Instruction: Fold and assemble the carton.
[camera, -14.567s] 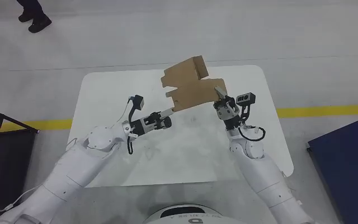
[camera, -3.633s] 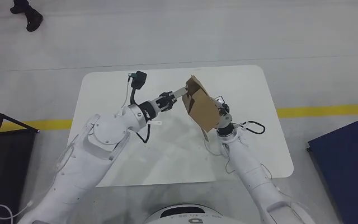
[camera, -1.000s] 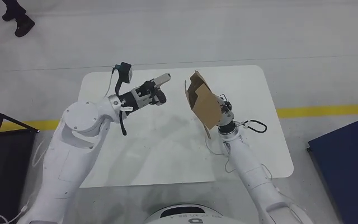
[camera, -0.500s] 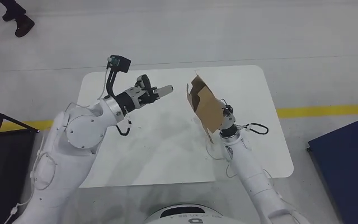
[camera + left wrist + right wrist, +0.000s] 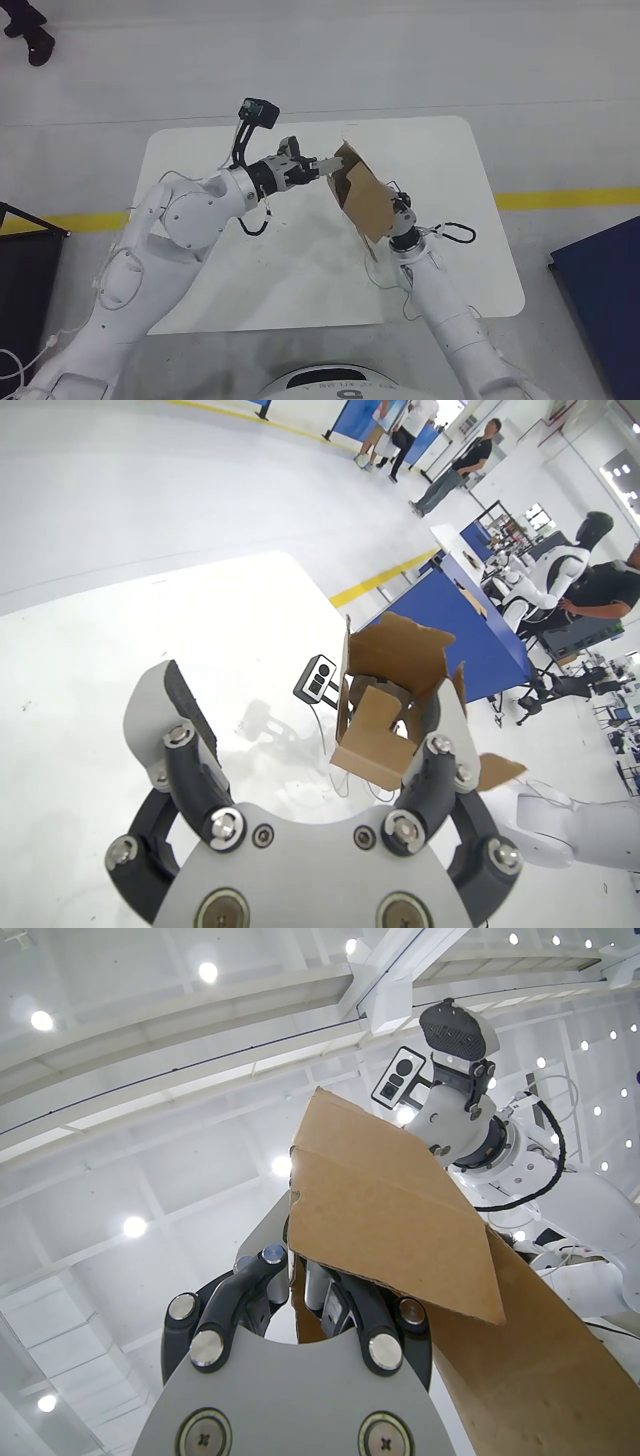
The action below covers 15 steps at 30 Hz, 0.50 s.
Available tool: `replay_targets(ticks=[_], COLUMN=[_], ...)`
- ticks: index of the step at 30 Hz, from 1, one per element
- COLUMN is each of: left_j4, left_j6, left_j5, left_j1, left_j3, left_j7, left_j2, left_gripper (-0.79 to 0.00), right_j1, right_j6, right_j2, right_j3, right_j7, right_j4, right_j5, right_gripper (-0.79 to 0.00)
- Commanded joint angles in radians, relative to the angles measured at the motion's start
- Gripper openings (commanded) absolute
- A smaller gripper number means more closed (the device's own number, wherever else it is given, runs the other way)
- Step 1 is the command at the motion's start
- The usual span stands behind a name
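Pale floor (image 5: pixel 420 60) with a yellow line (image 5: pixel 570 198) across it; white counter (image 5: pixel 300 280) in the middle; above its right half the brown carton (image 5: pixel 365 200) is up in the air, tilted, long axis running far-left to near-right, open flapped end facing the left end effector (image 5: pixel 322 168); that one's spread wide, one finger right at the carton's open end, gripping nothing; right end effector (image 5: pixel 300 1273) is clamped on the carton's lower wall from beneath.
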<state>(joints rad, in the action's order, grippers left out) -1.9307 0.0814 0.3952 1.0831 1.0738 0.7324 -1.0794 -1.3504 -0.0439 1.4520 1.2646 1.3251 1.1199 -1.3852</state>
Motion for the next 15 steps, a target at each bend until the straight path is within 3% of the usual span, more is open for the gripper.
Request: replay_targets(ticks=[1,7,15], left_j4=[0.010,0.013,0.008], left_j6=[0.004,0.008,0.008], left_j5=[0.020,0.121,0.198], left_j1=[-0.022,-0.056,-0.044], left_j3=[-0.020,-0.046,-0.044], left_j7=[0.017,0.048,0.050], left_j2=[-0.004,-0.006,-0.005], left_gripper=[0.000,0.000,0.000], right_j1=[-0.003,-0.009,-0.008], right_j6=[0.001,0.002,-0.012], right_j2=[0.000,0.001,0.004], right_j3=[0.000,0.001,-0.011], right_j7=[-0.001,-0.007,-0.016], right_j4=[0.002,0.009,0.026], right_j5=[-0.002,-0.004,-0.015], right_gripper=[-0.785,-0.785,-0.785])
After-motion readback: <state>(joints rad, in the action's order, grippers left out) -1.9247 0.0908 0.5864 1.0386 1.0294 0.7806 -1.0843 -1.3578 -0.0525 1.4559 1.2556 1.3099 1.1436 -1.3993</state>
